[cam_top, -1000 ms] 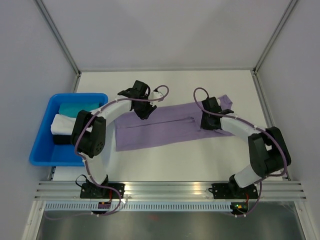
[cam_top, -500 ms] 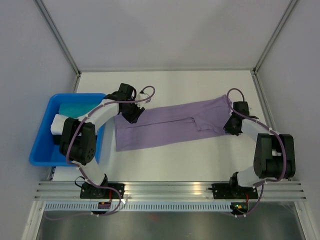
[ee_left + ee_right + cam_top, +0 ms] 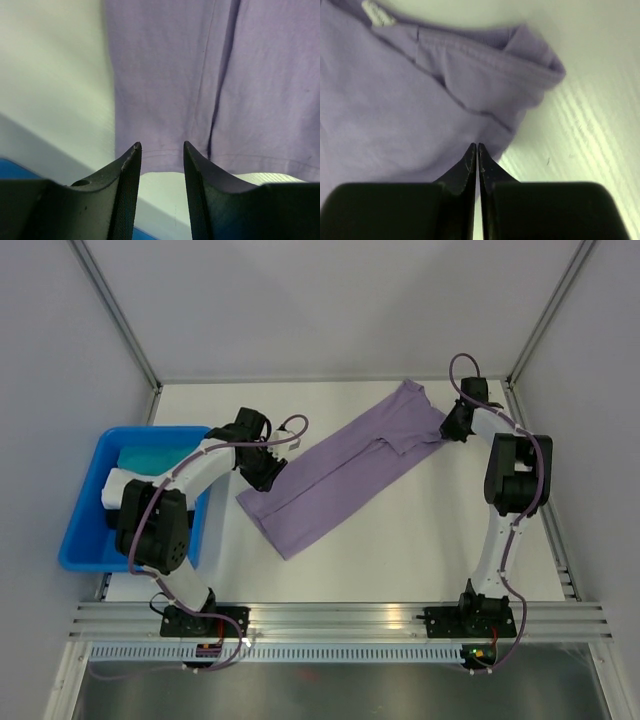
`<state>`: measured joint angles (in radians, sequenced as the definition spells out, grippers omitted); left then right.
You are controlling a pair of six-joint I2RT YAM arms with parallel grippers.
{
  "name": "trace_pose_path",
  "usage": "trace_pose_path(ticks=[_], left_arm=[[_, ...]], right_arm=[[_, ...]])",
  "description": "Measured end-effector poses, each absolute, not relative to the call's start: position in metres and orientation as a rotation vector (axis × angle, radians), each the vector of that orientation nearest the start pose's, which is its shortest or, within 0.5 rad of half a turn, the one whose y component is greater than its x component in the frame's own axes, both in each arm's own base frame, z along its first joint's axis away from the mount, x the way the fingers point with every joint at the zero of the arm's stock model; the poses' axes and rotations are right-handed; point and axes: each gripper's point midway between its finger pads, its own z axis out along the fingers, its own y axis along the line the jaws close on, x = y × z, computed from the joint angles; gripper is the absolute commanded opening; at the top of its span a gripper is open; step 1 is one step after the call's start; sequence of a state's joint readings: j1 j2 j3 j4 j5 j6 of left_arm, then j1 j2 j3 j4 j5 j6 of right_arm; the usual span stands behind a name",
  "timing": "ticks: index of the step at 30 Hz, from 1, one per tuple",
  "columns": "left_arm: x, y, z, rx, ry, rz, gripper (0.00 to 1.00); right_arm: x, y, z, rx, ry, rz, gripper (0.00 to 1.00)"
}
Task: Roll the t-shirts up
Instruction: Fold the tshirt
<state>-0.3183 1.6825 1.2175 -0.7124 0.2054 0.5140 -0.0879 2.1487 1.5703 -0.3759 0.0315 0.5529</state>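
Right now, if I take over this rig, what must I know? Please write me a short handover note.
Left gripper: open, holding nothing, just off the hem end of the t-shirt.
Right gripper: shut on the fabric edge at the collar end.
T-shirt: folded into a long narrow strip, lying flat and diagonal on the table.
Done: the lengthwise fold.
Left: the whole roll; no turn is started at either end.
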Motion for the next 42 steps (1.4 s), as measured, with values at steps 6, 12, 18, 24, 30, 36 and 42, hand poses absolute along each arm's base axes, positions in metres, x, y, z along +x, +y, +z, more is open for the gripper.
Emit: trace_pose_path(ticks=[6, 12, 18, 24, 30, 36, 42], left_arm=[[0.339, -0.112, 0.050, 1.148, 2.550, -0.140, 0.45], [0.345, -0.087, 0.032, 1.119, 2.624, -0.004, 0.46], [0.346, -0.079, 0.023, 1.088, 2.639, -0.011, 0.42], [0.326, -0.086, 0.012, 1.114, 2.646, -0.111, 0.23], [0.303, -0.095, 0.011, 1.131, 2.630, -0.217, 0.23], [0.256, -0.122, 0.011, 1.294, 2.564, -0.330, 0.24], [0.187, -0.166, 0.011, 1.608, 2.447, -0.513, 0.29]], right_arm=[[0.507, -0.015, 0.051, 0.729, 2.423, 0.121, 0.44], [0.489, -0.035, 0.057, 0.812, 2.396, 0.157, 0.47], [0.503, -0.038, 0.027, 0.929, 2.387, 0.250, 0.35], [0.532, -0.024, 0.020, 0.962, 2.341, 0.381, 0.23], [0.571, -0.010, 0.021, 0.977, 2.290, 0.488, 0.23], [0.620, 0.027, 0.026, 0.897, 2.255, 0.558, 0.36], [0.624, 0.067, 0.028, 0.768, 2.295, 0.518, 0.42]])
